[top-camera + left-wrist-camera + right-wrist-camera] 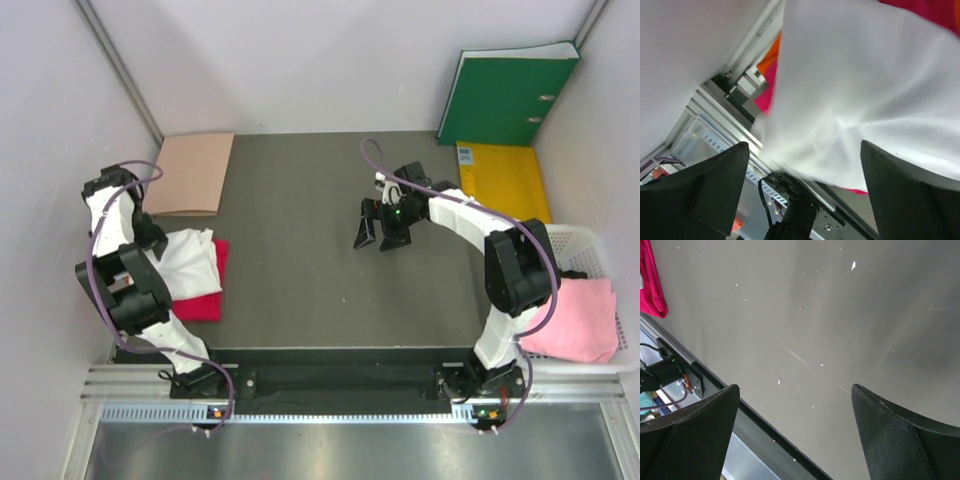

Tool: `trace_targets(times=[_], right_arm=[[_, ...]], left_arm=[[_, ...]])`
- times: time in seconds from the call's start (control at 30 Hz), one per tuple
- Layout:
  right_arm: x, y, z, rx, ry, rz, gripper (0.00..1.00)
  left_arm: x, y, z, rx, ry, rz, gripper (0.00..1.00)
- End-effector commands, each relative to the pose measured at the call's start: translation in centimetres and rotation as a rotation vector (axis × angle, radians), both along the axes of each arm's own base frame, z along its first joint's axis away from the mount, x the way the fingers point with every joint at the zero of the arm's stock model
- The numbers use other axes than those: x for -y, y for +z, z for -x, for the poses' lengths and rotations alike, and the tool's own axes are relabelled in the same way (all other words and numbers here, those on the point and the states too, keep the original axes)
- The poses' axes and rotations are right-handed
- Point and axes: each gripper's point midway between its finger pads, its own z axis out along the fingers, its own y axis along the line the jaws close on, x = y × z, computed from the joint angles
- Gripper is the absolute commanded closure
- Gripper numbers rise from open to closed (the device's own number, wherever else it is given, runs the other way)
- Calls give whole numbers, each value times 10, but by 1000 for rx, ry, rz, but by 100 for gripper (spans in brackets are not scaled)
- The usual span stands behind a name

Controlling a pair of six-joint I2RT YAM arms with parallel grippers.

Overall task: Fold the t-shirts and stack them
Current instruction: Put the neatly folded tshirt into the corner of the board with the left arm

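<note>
The white t-shirt (190, 262) lies bunched on the crimson red t-shirt (205, 300) at the left of the mat. My left gripper (157, 243) is at the white shirt's left edge. In the left wrist view the white t-shirt (860, 100) fills the frame just beyond my left gripper (804, 145), which is open with no cloth between its fingers; red t-shirt (940, 12) shows behind. The pale pink t-shirt (575, 318) lies in the basket at the right. My right gripper (380, 232) (795, 387) hangs open over bare mat, with the red t-shirt (652, 280) far off.
A tan cardboard sheet (190, 172) lies at the back left. A green binder (505, 95) leans on the back wall, with a yellow folder (500, 180) below it. The white basket (590, 245) sits at the right edge. A metal rail (330, 385) runs along the front.
</note>
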Motion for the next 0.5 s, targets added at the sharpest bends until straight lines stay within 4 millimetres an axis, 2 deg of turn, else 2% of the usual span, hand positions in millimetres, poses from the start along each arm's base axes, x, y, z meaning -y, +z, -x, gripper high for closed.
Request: trace_targets(times=[0.0,0.03,0.07,0.1,0.17,0.2,0.23,0.27,0.33,0.37,0.4,0.47], right_arm=[[-5,15,-11,48,19,-32,7],[-5,13,-11,46,19,-32,7],[-5,11,-9,41,22,-30,7],[-4,10,-9,38,20,-31,7],[-5,7,-8,30,19,-30,7],[-5,6,-7,28,18,-30,7],[-5,7,-9,32,15,-36,7],[-6,6,-8,27,14,-36,7],[-6,6,-8,28,13,-37,7],[-6,6,-9,27,11,-38,7],[-6,6,-9,26,9,-39,7],[-7,6,-10,27,5,-42,6]], left_arm=[[-23,55,-11,140,39,-158,1],[-9,58,-25,227,-3,-80,1],[-6,68,-38,313,-24,-72,1],[7,79,-44,402,-76,-34,1],[49,90,-68,590,-187,156,1],[64,90,-74,671,-227,206,1],[78,89,-75,710,-238,269,1],[104,90,-77,765,-280,398,1],[132,69,-70,794,-284,531,2],[149,69,-66,823,-306,612,11],[163,46,-55,795,-268,691,14],[175,35,-47,798,-253,748,22]])
